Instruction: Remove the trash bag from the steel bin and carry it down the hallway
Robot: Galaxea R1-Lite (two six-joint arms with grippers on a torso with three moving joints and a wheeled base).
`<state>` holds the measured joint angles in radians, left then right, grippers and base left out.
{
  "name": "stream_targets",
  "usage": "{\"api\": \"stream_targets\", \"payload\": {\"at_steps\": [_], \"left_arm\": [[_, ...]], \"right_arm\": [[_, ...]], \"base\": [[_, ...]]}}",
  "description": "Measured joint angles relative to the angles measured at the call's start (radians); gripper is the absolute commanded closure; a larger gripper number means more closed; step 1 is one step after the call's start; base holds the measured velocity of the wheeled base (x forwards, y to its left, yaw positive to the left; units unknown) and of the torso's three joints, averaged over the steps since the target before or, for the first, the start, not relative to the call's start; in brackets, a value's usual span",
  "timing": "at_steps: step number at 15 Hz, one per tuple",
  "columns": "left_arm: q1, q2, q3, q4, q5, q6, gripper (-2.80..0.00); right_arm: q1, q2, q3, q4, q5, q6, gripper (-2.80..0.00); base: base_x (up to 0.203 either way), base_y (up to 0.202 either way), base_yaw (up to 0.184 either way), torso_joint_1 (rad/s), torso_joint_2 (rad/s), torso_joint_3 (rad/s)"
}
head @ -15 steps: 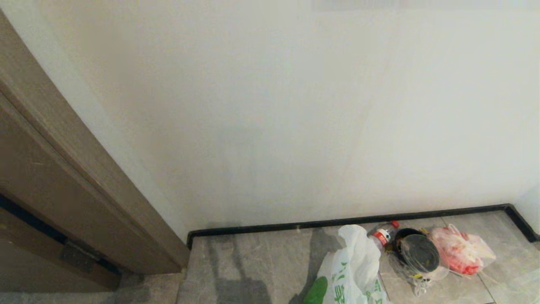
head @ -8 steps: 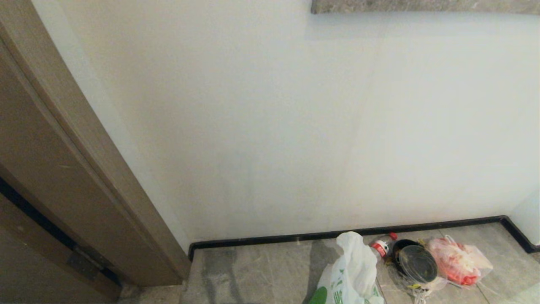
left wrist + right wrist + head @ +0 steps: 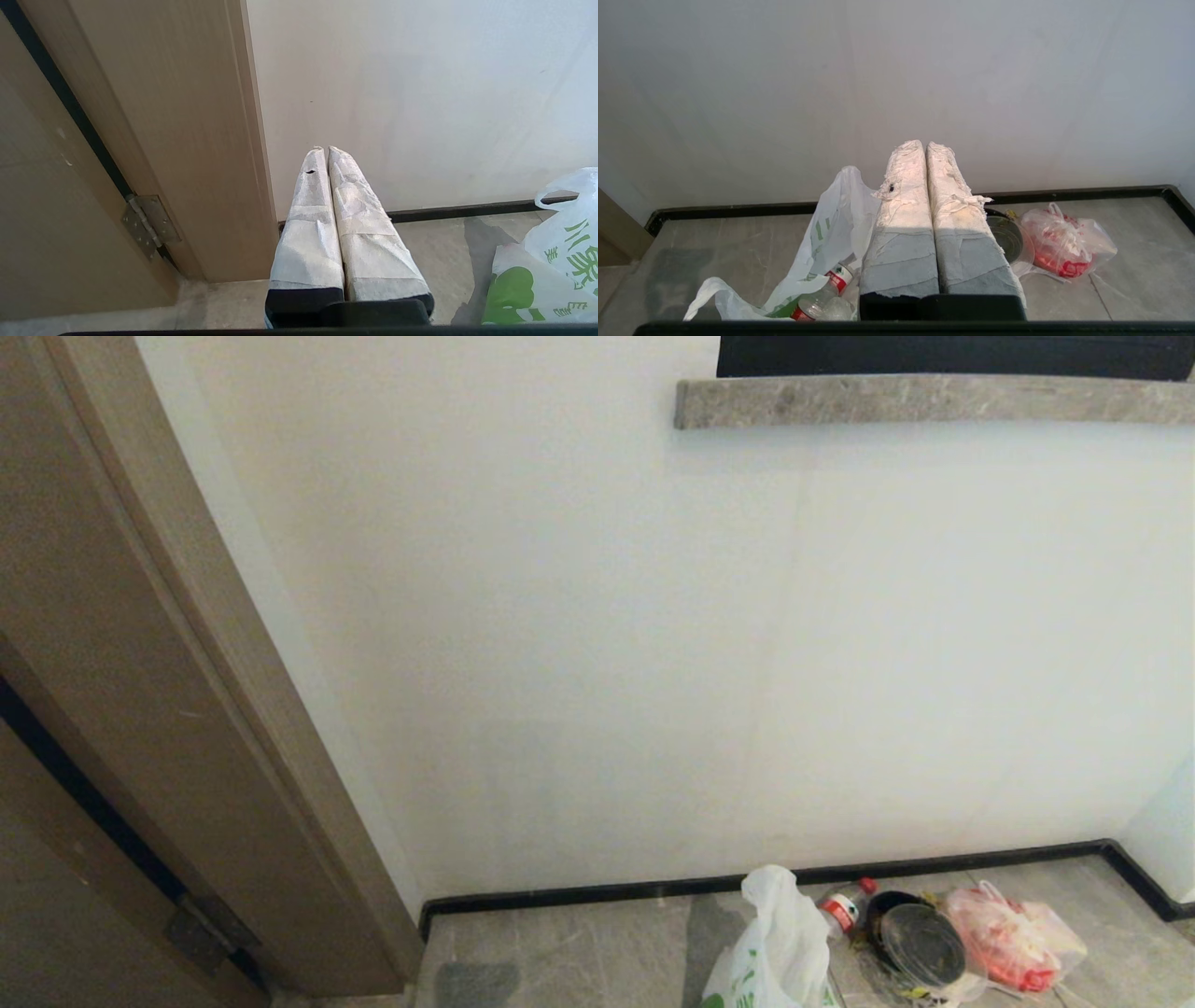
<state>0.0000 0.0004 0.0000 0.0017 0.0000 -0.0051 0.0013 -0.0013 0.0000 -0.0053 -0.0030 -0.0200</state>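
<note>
Now trash bag (image 3: 775,947) at bottom centre of head view, beside bottle (image 3: 843,907); left gripper (image 3: 325,150) and right gripper (image 3: 923,144) pressed together, empty.

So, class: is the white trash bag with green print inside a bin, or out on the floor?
Out. The trash bag stands slumped on the floor tiles by the black baseboard, with no bin around it.
</note>
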Motion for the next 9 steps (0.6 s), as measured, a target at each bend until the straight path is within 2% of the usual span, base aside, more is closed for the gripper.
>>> {"api": "stream_targets", "payload": {"at_steps": [9], "left_arm": [[0.000, 0.000, 0.000, 0.000, 0.000, 0.002, 0.00]], "right_arm": [[0.000, 0.000, 0.000, 0.000, 0.002, -0.003, 0.00]], "base": [[0.000, 0.000, 0.000, 0.000, 0.00, 0.003]]}}
